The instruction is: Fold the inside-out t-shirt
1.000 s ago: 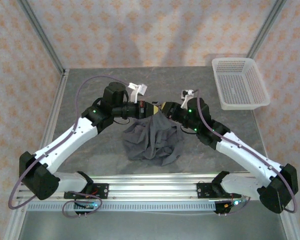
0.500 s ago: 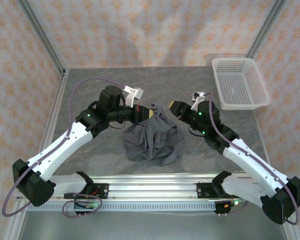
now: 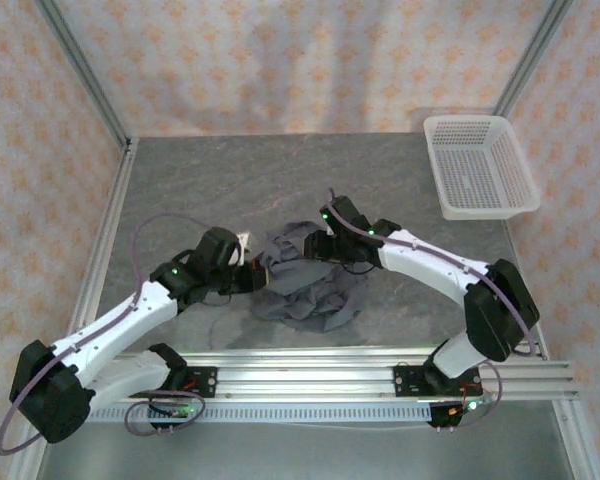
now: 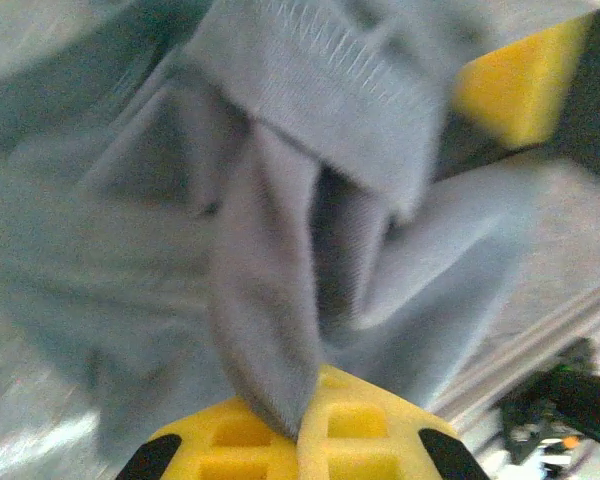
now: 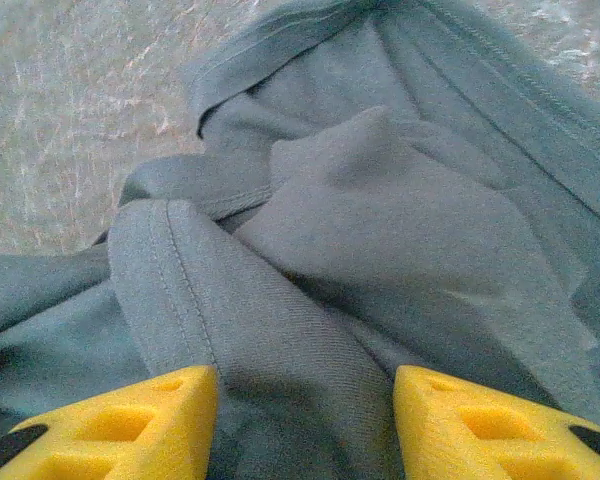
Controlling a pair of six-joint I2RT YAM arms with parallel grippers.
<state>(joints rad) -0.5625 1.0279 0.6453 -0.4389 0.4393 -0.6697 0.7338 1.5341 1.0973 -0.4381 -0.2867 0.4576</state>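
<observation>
Untangling, I judge: left gripper pinches a fold of the crumpled inside-out t-shirt; right gripper straddles a hem, jaws apart, and should close next.

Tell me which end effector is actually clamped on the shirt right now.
The left end effector: it is pinched shut on a fold of the grey shirt. The right end effector stands open, with the cloth lying loose between its yellow tips.
</observation>
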